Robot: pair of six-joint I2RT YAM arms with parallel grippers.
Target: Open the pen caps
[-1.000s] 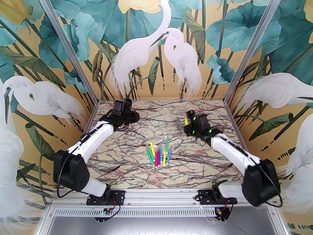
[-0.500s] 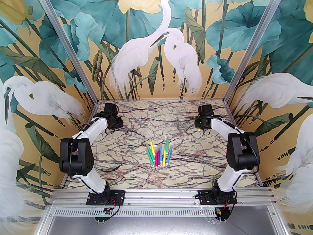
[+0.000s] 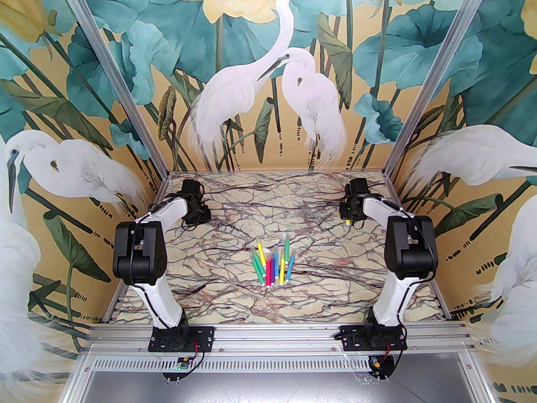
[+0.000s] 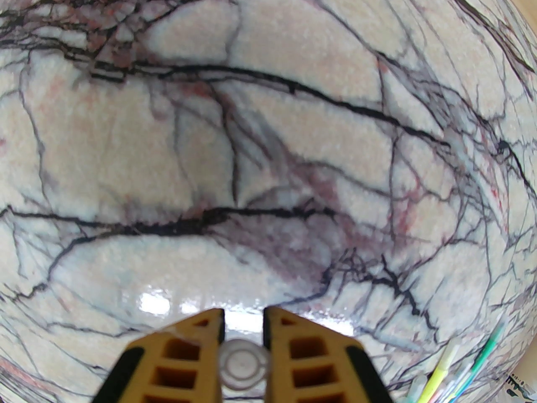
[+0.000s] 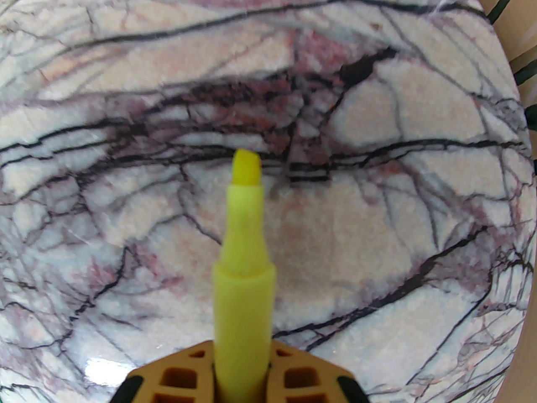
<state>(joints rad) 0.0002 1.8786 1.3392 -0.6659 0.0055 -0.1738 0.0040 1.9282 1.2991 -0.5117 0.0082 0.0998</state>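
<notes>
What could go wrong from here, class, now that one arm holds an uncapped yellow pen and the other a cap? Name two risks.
1. The bare tip of the yellow pen in the right gripper points toward the back of the table; lowering it may leave a mark.
2. The cap in the left gripper is round and may roll away once released.

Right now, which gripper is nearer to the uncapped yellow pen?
Right. The right gripper is shut on the yellow pen; the left gripper, shut on a pale cap, is across the table from it.
</notes>
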